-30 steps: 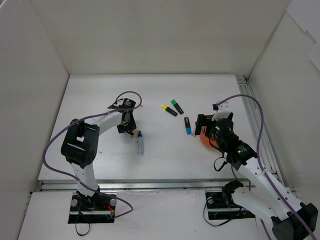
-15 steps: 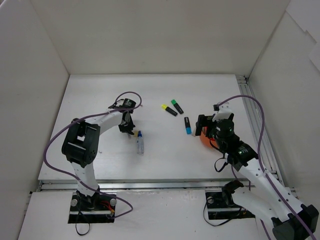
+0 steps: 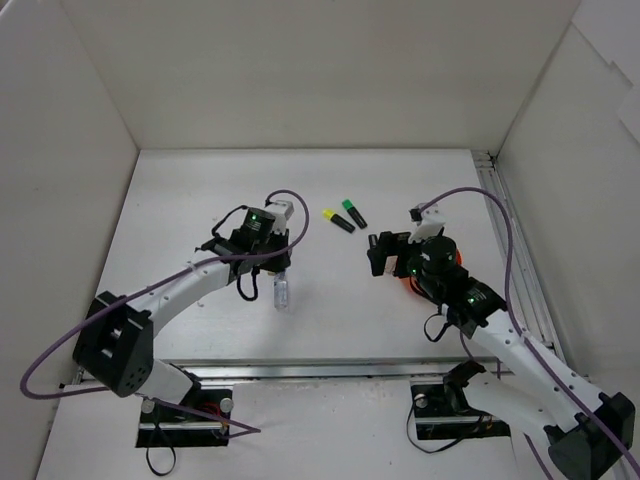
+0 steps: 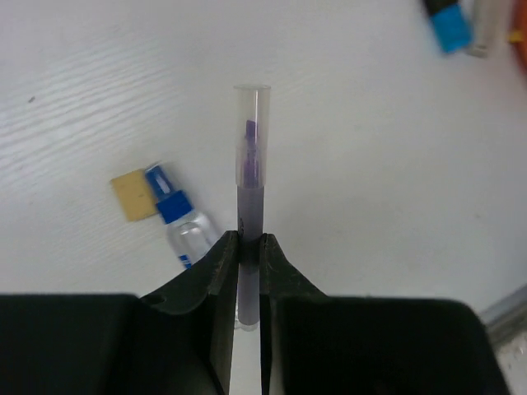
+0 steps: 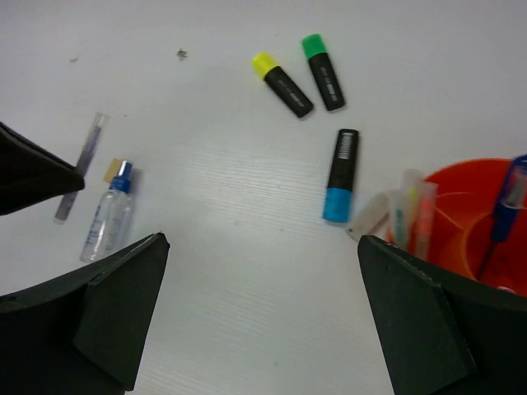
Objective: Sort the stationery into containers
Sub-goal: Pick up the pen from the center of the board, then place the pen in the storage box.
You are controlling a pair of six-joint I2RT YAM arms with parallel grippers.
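While the left gripper (image 4: 249, 247) is clamped on a thin violet-blue pen with a clear cap (image 4: 250, 156) over the white table (image 4: 370, 164), the right gripper (image 5: 262, 247) hangs wide open and empty beside the round orange-red plastic pot (image 5: 449, 185). A black blue-capped highlighter (image 5: 340, 177) lies near the pot. A clear blue-capped tube (image 4: 185, 230) touches a tan strip (image 4: 133, 195).

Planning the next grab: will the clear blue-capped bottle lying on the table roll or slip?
The clear bottle looks round and lies on its side, so a sideways nudge would probably roll it. Its smooth, glossy wall may slip in a light grip. It is small and see-through plastic, so likely light.
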